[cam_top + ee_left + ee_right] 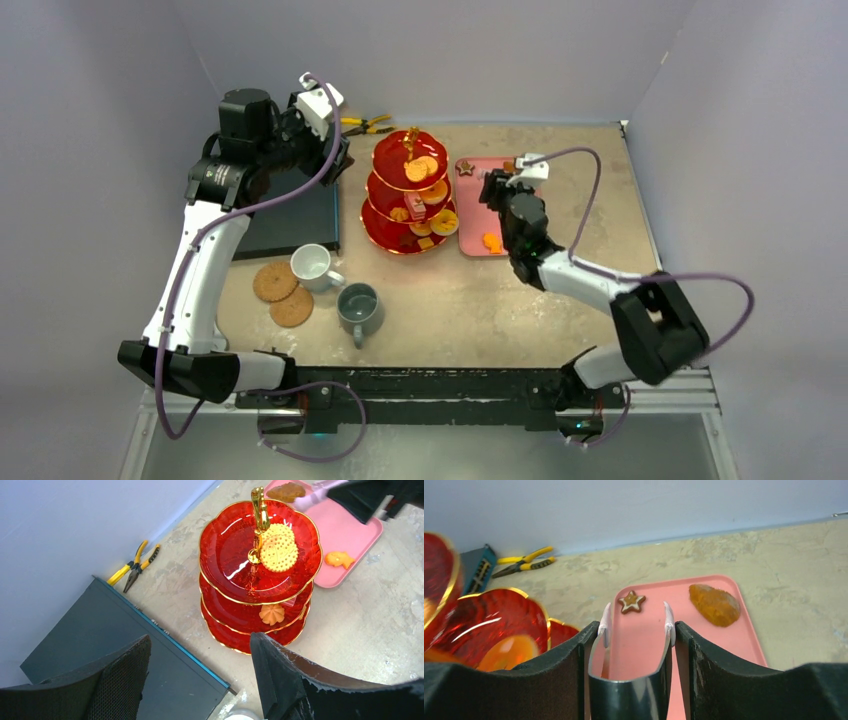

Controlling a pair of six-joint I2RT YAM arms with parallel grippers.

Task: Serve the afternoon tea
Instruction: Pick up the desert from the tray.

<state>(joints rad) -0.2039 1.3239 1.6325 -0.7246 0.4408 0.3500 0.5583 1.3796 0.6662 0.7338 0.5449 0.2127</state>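
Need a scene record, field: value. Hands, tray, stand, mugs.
left hand: open, empty, raised near the dark slab
right hand: shut on tongs, their tips apart over the pink tray
tray contents: star biscuit, brown pastry, orange biscuit
stand: biscuits on all three tiers
mugs: white mug and grey mug beside the cork coasters, not on them

Red stand (pixel 225 555) with gold rims, pink tray (pixel 719 640), brown star biscuit (pixel 631 601) outlined white.

Even soft light; glare on red stand (pixel 227 555)
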